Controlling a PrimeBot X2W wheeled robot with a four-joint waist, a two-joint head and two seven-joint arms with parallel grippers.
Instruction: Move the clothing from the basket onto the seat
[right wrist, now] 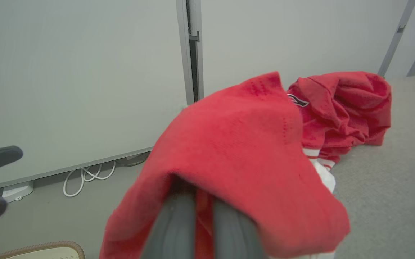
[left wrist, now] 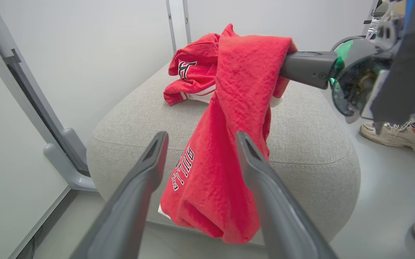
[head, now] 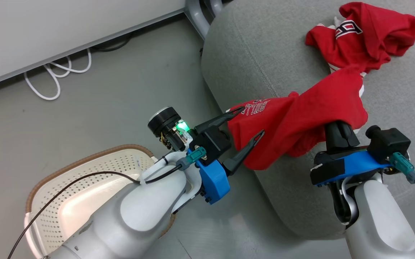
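Observation:
One red jersey [head: 301,122] hangs over the front edge of the grey seat [head: 265,54], draped across my right gripper [head: 337,126]. That gripper's fingertips are buried in the cloth. In the right wrist view its fingers [right wrist: 178,223] stand close together with red fabric [right wrist: 247,151] pinched between them. My left gripper [head: 252,120] is open right beside the jersey's hanging end [left wrist: 229,144], holding nothing. The second jersey [head: 365,32] lies crumpled further back on the seat. The cream basket [head: 85,169] stands on the floor at lower left, partly behind my left arm.
White cables [head: 59,72] loop on the floor below a pale wall panel. A grey metal frame leg [head: 196,14] stands by the seat's far corner. A person's shoes [left wrist: 398,135] are on the floor beyond the seat's right side.

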